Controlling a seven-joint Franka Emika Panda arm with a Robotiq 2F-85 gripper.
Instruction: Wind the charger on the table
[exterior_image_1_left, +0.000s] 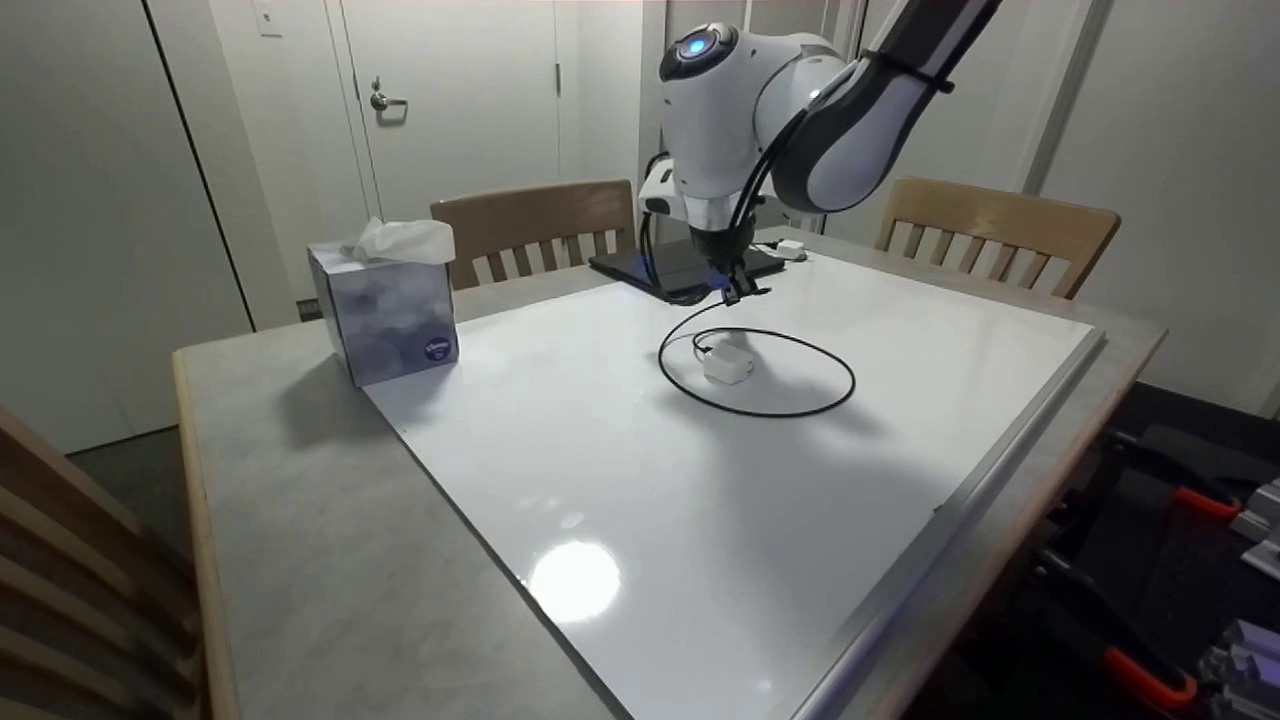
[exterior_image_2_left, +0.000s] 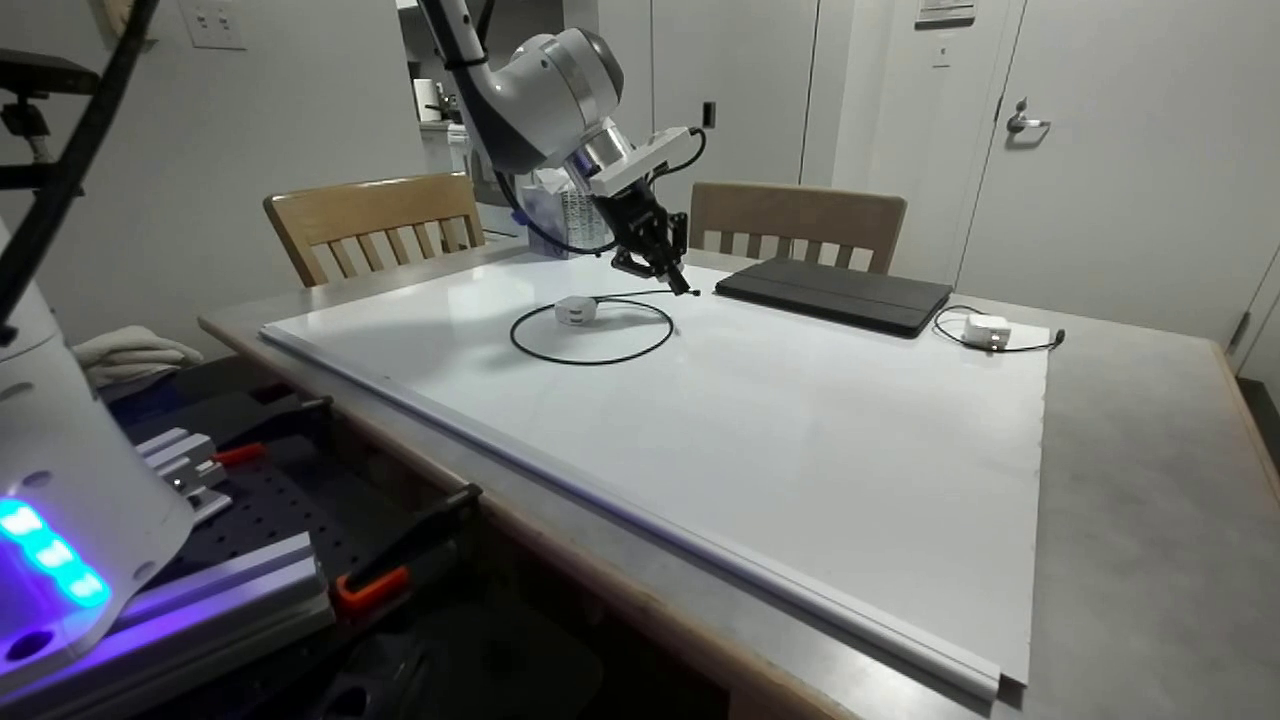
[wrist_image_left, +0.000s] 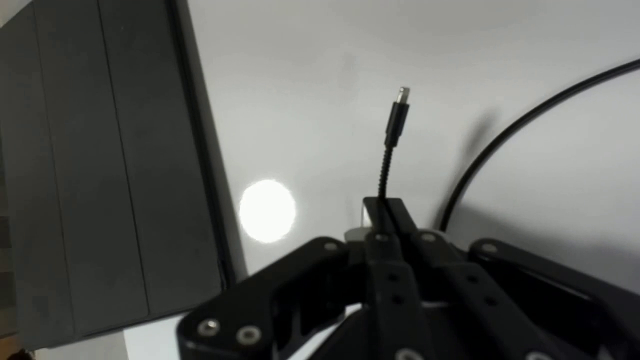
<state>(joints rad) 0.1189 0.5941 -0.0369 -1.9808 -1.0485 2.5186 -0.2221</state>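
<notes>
Tool (wrist_image_left: 383, 201) pinching charger (exterior_image_2_left: 576, 311) by cable (wrist_image_left: 384, 172) just behind connector (wrist_image_left: 395, 122); white block (exterior_image_1_left: 728, 364) within 1 wide loop (exterior_image_1_left: 780, 415) on desk (exterior_image_2_left: 850, 440). Winding well probably means slow, low, tightening circles, cable slack, so block doesn't drag.

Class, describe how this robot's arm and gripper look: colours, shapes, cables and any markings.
The arm is white with dark panels and rounded joints; a dark cap carries a blue light. Black cables run along part of it, and a dark strap crosses it. The gripper is black, with slim, straight fingers and silver-coloured screw heads. No lettering on either is legible.
</notes>
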